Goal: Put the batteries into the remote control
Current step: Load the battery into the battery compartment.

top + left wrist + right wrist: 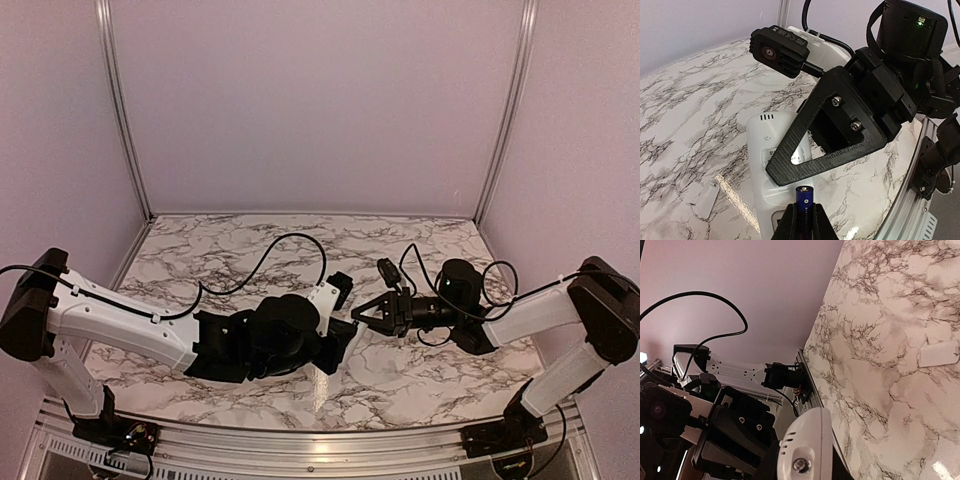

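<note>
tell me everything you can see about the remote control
The remote control is a white plastic handset with rounded corners, back side up. Four short slots, a small screw hole and a printed label show on it. It is held up in the air over the marble table. A black finger of the right gripper crosses its middle and seems to clamp it. The left gripper holds a battery just above its near end.

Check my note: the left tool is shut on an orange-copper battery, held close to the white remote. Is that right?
One detail is wrong. The battery in the left tool is dark blue, not orange-copper, as the left wrist view shows. The rest stands: the tool is shut on it, close to the white remote.
</note>
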Motion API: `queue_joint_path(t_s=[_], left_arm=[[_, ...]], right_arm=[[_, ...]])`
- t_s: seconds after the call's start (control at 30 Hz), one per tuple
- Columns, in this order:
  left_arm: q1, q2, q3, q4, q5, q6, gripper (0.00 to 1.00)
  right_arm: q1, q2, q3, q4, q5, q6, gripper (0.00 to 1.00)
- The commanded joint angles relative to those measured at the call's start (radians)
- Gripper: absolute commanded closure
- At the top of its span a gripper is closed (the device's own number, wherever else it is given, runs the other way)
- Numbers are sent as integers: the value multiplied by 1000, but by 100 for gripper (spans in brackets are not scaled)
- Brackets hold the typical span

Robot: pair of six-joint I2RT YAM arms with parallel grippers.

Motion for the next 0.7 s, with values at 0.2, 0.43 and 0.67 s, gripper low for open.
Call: queue_joint_path(t_s=[0.2,0.43,0.67], left_arm=[[-9,-1,-34,-48,-5,-32,97],[-12,-17,-52,-70,-8,-59,89],[-13,-20,-60,-85,-12,-79,72]], right_arm=[[2,1,13,55,-20,17,100],[-14,-10,17,48,-24,19,100],[-21,-13,18,35,-27,12,100]])
